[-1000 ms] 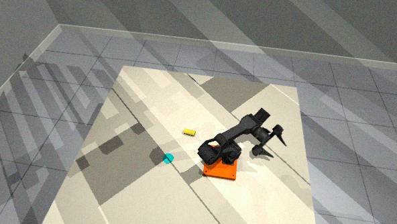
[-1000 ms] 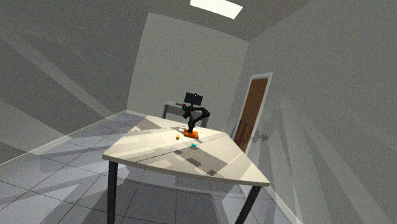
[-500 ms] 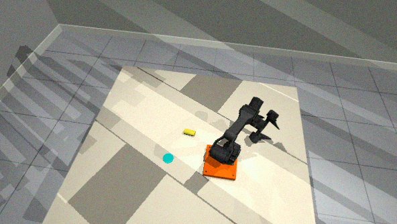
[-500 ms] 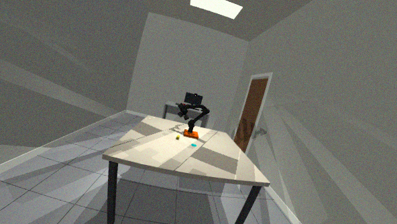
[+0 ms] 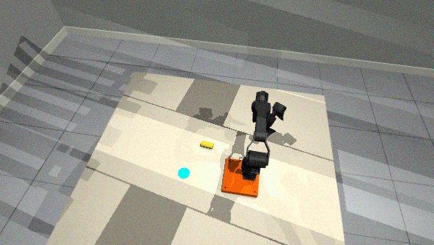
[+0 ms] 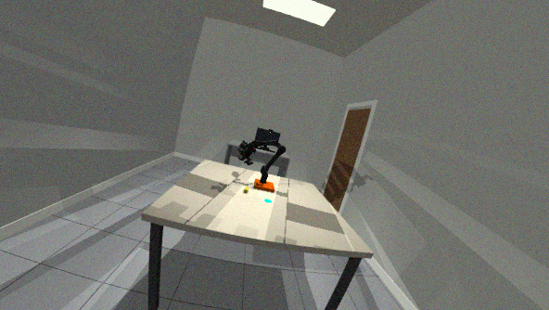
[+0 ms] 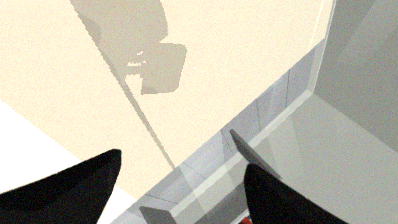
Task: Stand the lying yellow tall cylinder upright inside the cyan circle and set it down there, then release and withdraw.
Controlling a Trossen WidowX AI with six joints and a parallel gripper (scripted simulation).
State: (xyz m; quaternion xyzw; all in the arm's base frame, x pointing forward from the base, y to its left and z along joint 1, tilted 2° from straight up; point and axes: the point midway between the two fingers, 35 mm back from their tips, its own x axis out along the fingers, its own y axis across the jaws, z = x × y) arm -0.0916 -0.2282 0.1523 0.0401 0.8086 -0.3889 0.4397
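The yellow cylinder lies on its side on the table. The flat cyan circle is on the table top; in the top view it is below and left of the cylinder, with nothing standing on it. My gripper is open and empty, held high above the table and away from both. Its two dark fingers stand wide apart in the wrist view, where neither cylinder nor circle shows. In the top view the fingertips are hard to make out beside the arm.
The orange base plate carries the black arm, to the right of the cylinder and circle in the top view. The pale table has shadows and darker patches. The wrist view shows the table's edge, with floor and wall beyond.
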